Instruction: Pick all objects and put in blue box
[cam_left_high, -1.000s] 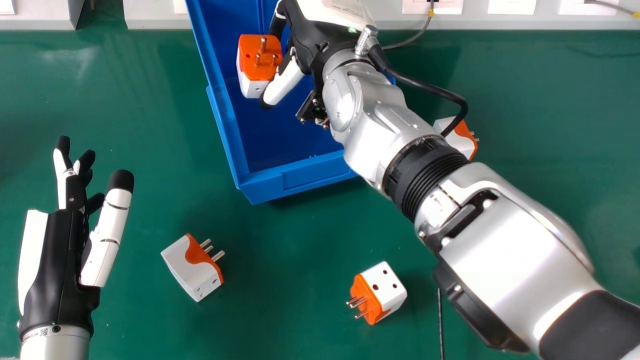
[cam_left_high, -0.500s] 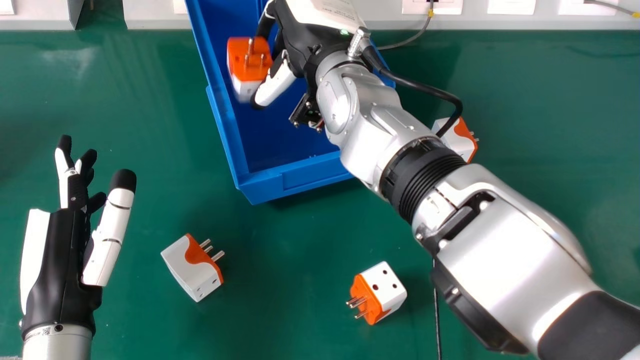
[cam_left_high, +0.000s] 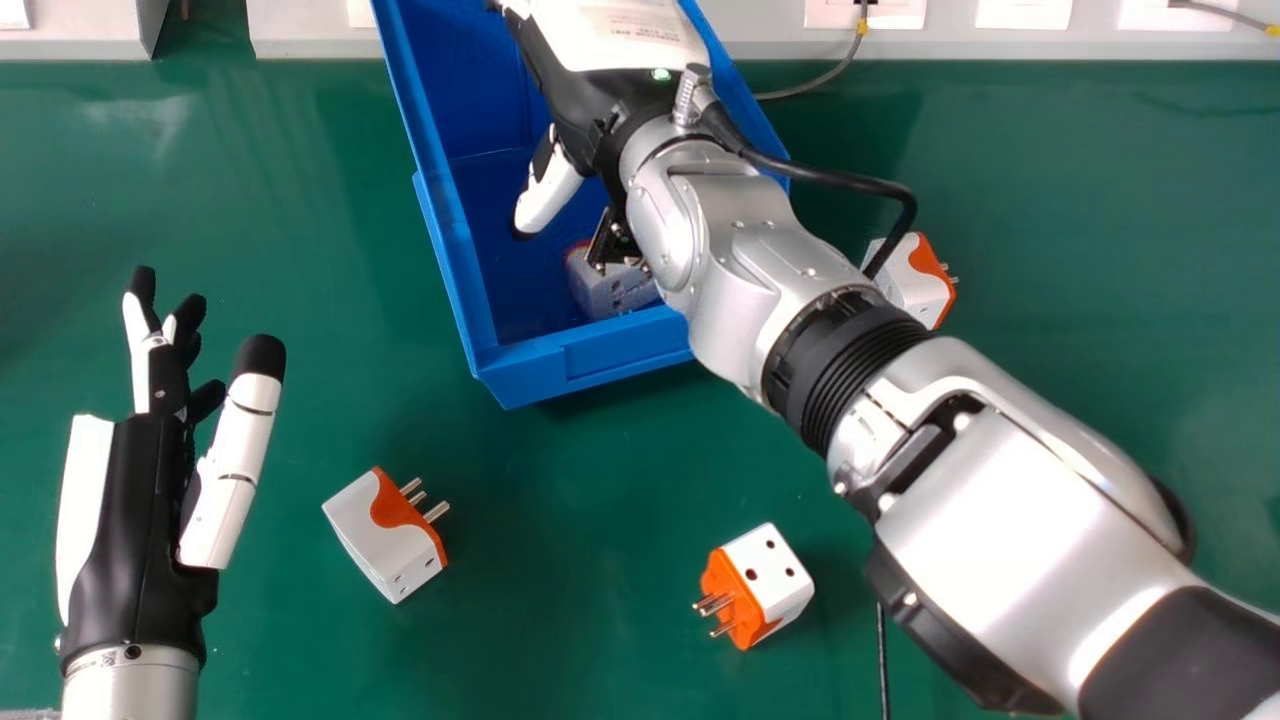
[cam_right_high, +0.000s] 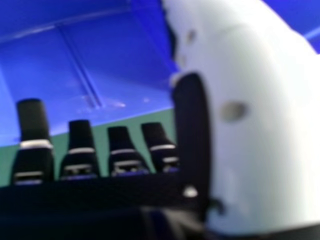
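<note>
- In the head view, our right hand is over the blue box, and the plug adapter it carried a moment ago is gone from its grasp.
- An adapter now lies in the box near the front wall, partly hidden by our wrist; we take it to be the same one, so that drop looks done.
- Our right fingers are straight and slightly apart, pinching nothing, the thumb held off to the side.
- Three more adapters wait outside: the left adapter, the front adapter, and the far right adapter beside our forearm. We judge one of these comes next.
- Our left hand is at the view's left, fingers loosely spread, holding nothing.
- Beneath everything is a smooth green table; along its far edge run a pale ledge and a thin grey cable.
</note>
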